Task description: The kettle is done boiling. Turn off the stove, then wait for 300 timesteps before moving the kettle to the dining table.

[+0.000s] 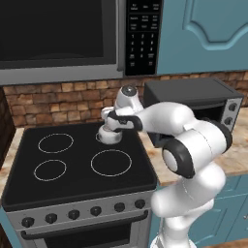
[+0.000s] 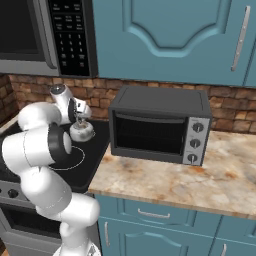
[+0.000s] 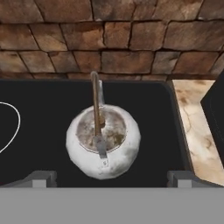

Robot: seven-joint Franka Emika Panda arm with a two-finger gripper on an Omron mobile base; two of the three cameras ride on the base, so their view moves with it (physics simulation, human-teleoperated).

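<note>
Small grey-mottled white kettle [image 3: 103, 142] with squat rounded body and thin arched handle sits on black glass cooktop [image 1: 77, 167], at right rear corner, close to brick backsplash [image 3: 109, 37]. 4 white ring outlines on glass; nearest large ring [image 1: 111, 162] lies just in front of kettle. White arm's 2-finger gripper [image 3: 109, 178] hovers above kettle, fingers spread wide either side, pinching nothing. Black toaster oven [image 2: 160, 127] stands on marbled counter [image 2: 200, 180] beside stove.
</note>
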